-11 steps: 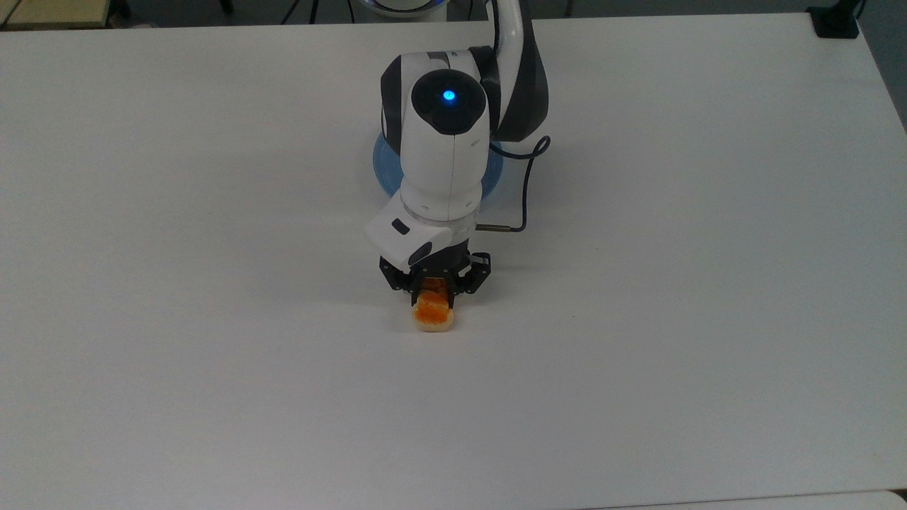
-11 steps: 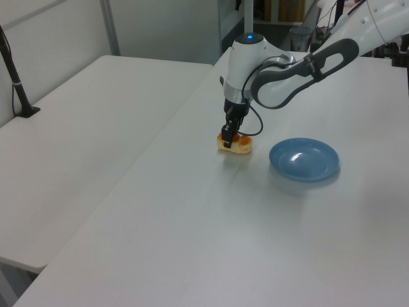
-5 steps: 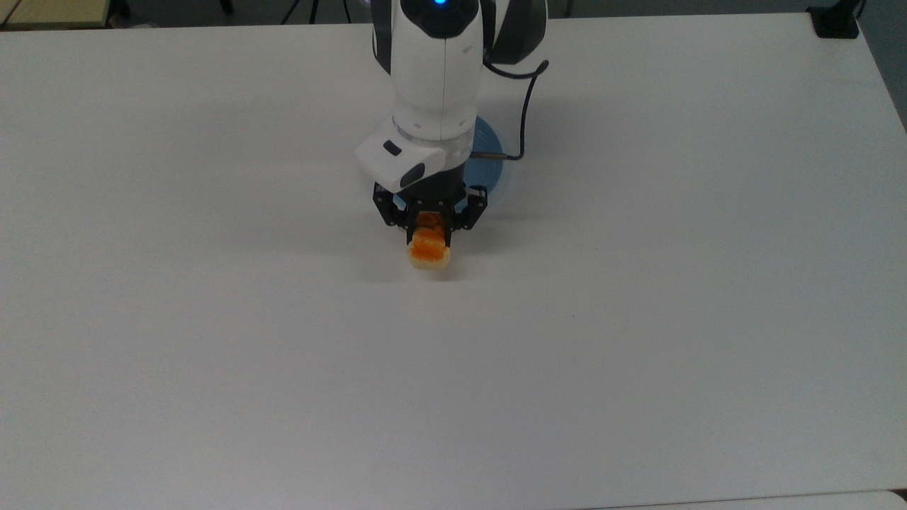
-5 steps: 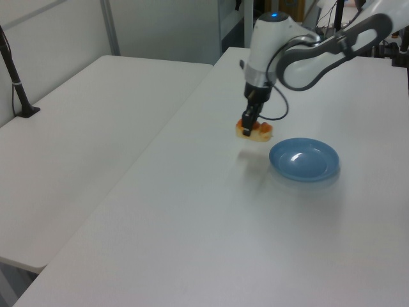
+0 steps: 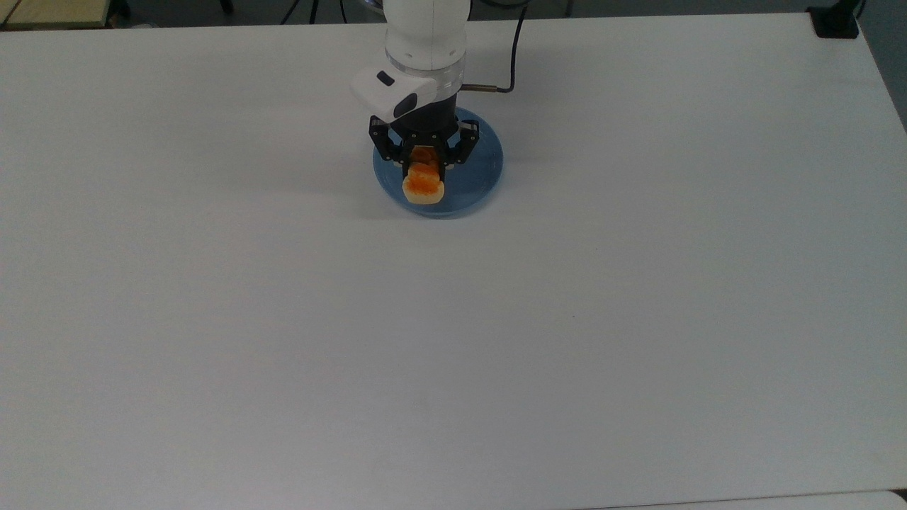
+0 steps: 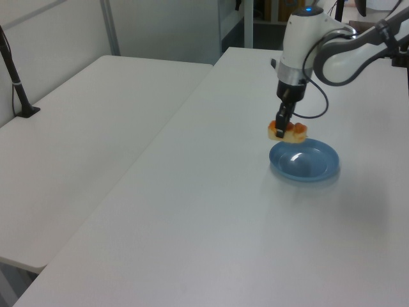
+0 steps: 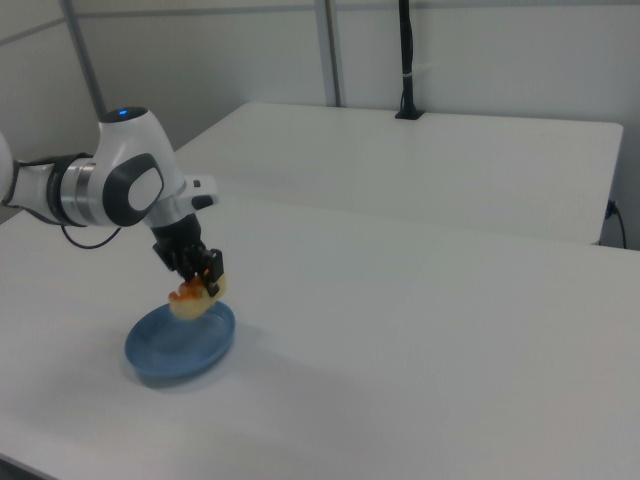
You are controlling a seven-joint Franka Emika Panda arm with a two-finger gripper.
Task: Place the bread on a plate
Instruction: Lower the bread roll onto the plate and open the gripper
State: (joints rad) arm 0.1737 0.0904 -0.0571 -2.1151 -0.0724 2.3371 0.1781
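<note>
Bread [image 5: 423,186]: small loaf, orange-brown glazed top, pale sides. Held in the air over the plate, clear of its surface; the left view shows a gap between its underside and the blue dish. Long axis roughly level, running toward the top view's bottom, so one end juts out from the grip toward the plate's near rim. In the left view [image 6: 287,130] and the right view [image 7: 195,296] it hangs over the rim-side part of the dish, not its middle.

Gripper [image 5: 424,157]: pointing straight down, jaws narrowed onto the bread across its short width, nearer the end away from the arm's base. The grip looks off-centre along the loaf, though the fingers hide how much of it lies behind them.

Plate [image 5: 484,157]: round, shallow, blue, raised rim, wider than the loaf is long. Sits on the white table [image 5: 638,319] directly beneath the gripper. Nothing lies in it.

Key relation: bread directly under the jaws, plate directly under the bread. Judged step: carry finished or nearly so; a lowering and release remain. A small shift toward the plate's centre would likely keep the jutting end inside the rim.

Surroundings: a second white table [image 6: 83,128] at the left view's left; a black cable [image 5: 516,49] trailing from the wrist.
</note>
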